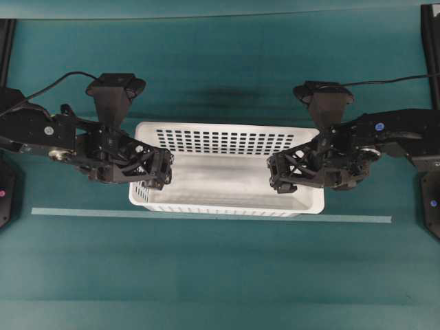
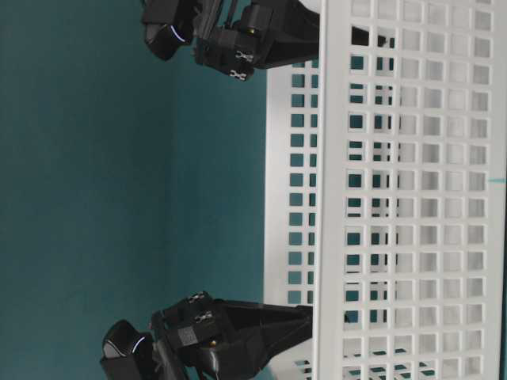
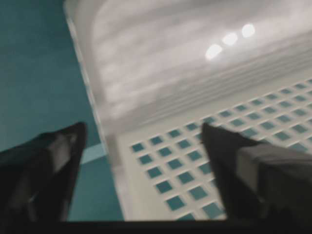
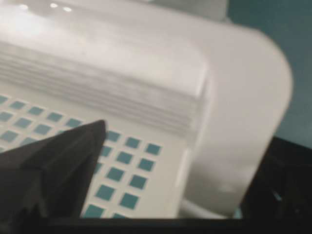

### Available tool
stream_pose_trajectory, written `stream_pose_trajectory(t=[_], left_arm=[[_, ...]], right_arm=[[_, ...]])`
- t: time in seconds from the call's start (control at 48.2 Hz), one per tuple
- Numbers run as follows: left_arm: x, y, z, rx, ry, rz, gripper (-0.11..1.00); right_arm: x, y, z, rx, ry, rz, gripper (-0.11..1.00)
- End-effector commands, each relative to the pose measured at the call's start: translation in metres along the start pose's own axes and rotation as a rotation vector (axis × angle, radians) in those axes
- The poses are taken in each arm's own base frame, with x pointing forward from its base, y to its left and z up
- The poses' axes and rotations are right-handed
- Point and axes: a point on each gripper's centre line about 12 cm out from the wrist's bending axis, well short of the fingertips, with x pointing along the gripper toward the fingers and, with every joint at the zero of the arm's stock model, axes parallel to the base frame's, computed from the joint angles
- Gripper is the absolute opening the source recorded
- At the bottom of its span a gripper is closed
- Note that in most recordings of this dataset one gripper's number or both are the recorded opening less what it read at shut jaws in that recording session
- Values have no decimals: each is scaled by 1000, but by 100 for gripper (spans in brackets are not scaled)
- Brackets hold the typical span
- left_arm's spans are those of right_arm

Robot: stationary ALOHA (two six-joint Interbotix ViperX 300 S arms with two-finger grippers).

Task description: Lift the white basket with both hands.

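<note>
On teal table [image 1: 220, 275], white basket [image 1: 227, 185]; left fingers [image 3: 53, 165] and right fingers [image 4: 58, 170] spread astride its end walls.

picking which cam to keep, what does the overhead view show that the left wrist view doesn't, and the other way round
Only the overhead view shows the whole basket, both arms and the right gripper. Only the left wrist view shows the left gripper with its jaws open astride the basket's end wall, one finger outside, one inside. Both show the basket on the green table.
</note>
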Motion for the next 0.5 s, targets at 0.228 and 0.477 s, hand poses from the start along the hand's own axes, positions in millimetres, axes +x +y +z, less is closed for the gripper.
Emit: stream_pose_trajectory(t=[0.228,0.477], left_arm=[[-2,0,0,13,-3,-6,95],[-29,-6,6,1,-28,-68,95]], right_arm=[[0,-2,6,14,-8,-5,91],[-19,-11,13,45,-8,-20,91]])
